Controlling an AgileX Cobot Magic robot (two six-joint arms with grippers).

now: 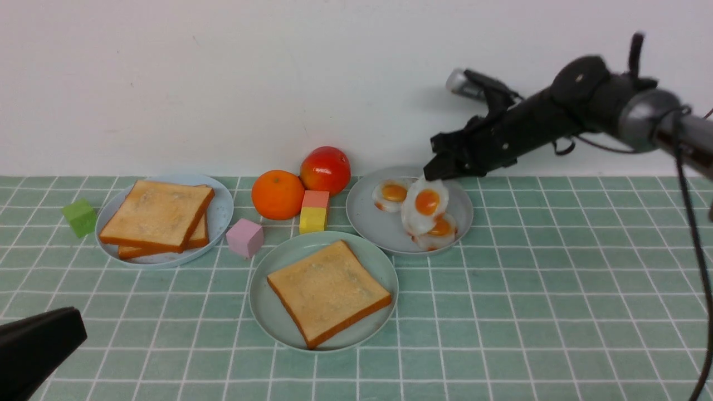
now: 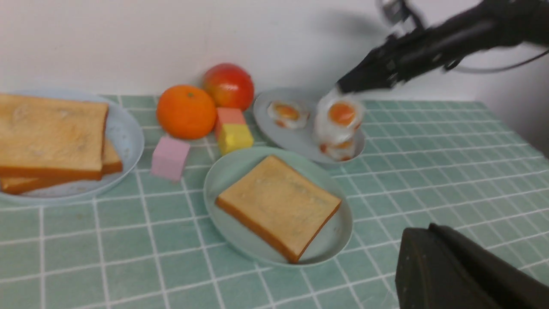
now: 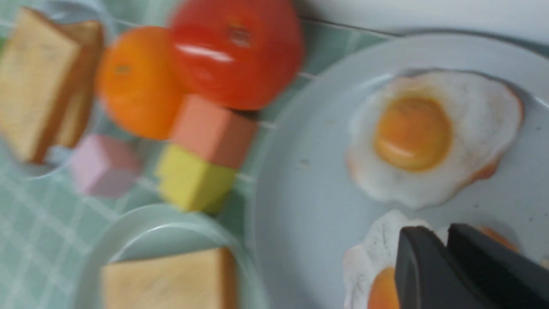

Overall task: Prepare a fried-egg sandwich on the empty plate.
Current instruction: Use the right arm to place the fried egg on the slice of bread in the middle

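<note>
Clamped in the jaws of the right gripper (image 1: 433, 174): a fried egg (image 1: 426, 204), gripped by its upper edge, hanging yolk-forward just above the grey plate (image 1: 379, 228). On that plate, two more eggs (image 1: 392, 192), one partly hidden behind the hanging one. Nearer the robot, just beside the grey plate: the mint-green plate (image 1: 263, 303), carrying one toast slice (image 1: 328, 289). Crowded along its far side: a salmon block (image 1: 316, 199) right behind a yellow block (image 1: 313, 219), an orange (image 1: 277, 194), a red fruit (image 1: 326, 169), a pink cube (image 1: 245, 238). Off to the left, a pale blue plate (image 1: 223, 214) with two stacked toast slices (image 1: 159, 214), and a green cube (image 1: 79, 217) beside it. Low at the left corner of the green tiled surface (image 1: 557, 289), the left gripper (image 1: 50, 340), well apart from everything. Only partly in view, but its jaws are shut.
</note>
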